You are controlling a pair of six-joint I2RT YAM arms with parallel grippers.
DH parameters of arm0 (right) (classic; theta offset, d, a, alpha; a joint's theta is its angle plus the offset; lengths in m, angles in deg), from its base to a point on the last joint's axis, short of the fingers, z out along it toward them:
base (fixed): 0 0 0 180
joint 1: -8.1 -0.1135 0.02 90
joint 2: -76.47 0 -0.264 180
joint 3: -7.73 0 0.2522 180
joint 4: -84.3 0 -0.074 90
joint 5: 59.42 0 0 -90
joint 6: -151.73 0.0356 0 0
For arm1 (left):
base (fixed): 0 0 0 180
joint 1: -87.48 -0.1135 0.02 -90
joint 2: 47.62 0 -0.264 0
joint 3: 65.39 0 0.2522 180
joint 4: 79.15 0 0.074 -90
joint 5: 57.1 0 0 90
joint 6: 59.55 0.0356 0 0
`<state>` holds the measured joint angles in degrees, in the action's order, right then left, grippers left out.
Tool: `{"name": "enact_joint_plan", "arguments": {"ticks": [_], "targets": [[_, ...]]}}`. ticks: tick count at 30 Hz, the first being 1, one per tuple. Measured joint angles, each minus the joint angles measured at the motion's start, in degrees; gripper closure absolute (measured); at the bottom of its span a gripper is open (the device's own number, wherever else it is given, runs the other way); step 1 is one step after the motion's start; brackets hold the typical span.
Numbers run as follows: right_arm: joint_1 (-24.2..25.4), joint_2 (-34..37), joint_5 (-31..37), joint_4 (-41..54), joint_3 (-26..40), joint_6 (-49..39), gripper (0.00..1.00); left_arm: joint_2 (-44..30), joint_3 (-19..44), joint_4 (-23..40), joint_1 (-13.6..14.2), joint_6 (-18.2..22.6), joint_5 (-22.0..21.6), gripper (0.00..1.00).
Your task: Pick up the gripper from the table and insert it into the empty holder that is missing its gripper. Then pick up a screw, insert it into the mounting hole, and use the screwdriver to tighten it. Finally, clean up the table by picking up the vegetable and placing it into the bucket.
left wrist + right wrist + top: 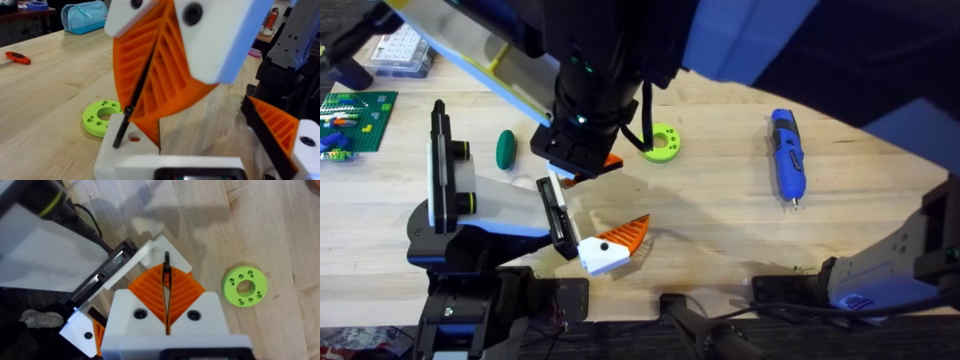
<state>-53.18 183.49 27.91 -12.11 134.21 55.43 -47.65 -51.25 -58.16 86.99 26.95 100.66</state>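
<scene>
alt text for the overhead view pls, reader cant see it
A dark robot arm reaches over a light wooden table, its gripper low above the centre. A white and orange gripper finger juts out near the front edge, with a dark green vegetable at left, a lime-green ring mid-table and a blue screwdriver at right.

A lime-green ring (663,142) lies far from a green baseplate (356,118).

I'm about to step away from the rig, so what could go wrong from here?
The black screw, pinched between the right gripper's fingers, looks tilted near the mounting hole. It may jam or slip out. The vegetable lies close beside that gripper and could get knocked.
</scene>
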Motion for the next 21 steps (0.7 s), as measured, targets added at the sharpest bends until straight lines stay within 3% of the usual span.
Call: {"name": "enact_joint_plan", "arguments": {"ticks": [21], "targets": [[0.0,-2.6,0.0,2.1,0.0,0.0,0.989,0.0,0.0,-0.2,0.0,0.0,0.0,0.011]]}}
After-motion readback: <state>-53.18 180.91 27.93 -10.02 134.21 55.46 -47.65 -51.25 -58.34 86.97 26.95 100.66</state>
